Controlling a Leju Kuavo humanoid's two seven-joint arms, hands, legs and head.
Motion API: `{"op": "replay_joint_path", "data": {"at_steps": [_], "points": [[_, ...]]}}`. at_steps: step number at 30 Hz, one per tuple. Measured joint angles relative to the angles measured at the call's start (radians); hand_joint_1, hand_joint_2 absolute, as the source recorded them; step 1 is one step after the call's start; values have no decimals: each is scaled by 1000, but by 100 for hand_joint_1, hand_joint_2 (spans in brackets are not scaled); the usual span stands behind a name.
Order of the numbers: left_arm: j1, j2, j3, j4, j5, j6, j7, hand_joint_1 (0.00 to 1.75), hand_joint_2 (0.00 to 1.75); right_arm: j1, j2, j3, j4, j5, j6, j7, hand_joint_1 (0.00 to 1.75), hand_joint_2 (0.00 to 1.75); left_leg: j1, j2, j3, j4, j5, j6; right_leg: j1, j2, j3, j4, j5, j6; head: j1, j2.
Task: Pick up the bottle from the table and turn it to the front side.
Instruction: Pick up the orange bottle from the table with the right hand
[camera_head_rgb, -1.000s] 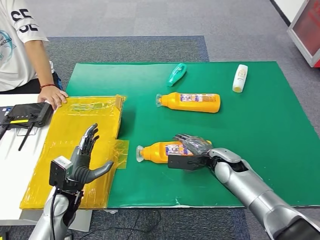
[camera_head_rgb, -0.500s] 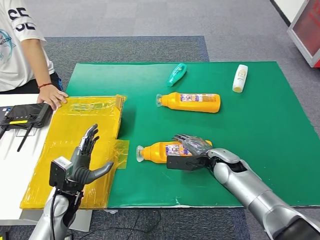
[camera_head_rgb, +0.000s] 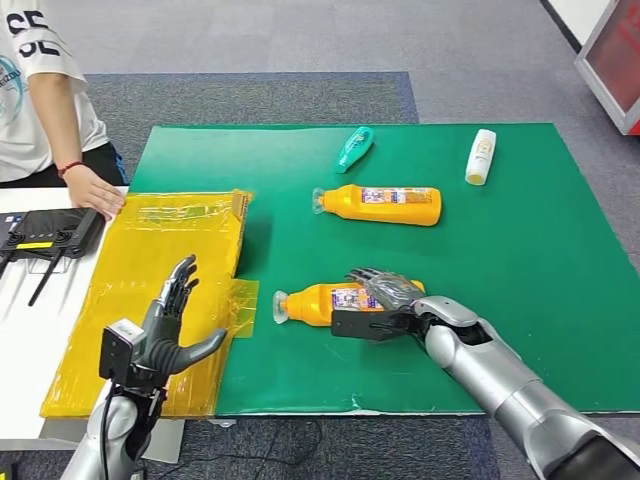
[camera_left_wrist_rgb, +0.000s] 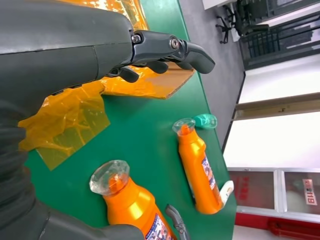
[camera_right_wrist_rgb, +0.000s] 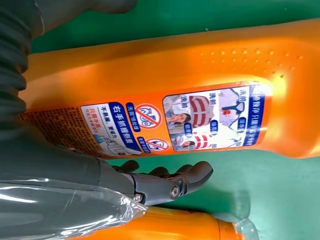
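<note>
The near orange bottle lies on its side on the green mat, clear cap to the left, printed label facing up. My right hand is around its body, fingers over the far side and thumb along the near side. In the right wrist view the fingers stay straight, with a thin strip of mat between them and the bottle. My left hand hovers open above the yellow package, apart from the bottle.
A second orange bottle lies further back, with a teal bottle and a white bottle near the mat's far edge. A person's hand rests by a black device at the left.
My right hand has crept slightly left along the bottle. The person's hand has drawn back a little to the left. My left hand has dipped slightly.
</note>
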Motion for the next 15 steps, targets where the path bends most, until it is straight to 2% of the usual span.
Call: {"op": "replay_joint_path", "data": {"at_steps": [15], "points": [[1,2,1,0,-3,0,2,0,175,2,-4,-11,0,11,0,10,0,175,0,0,0,0,0,0,0,0,0,0,0,0,0,0]]}}
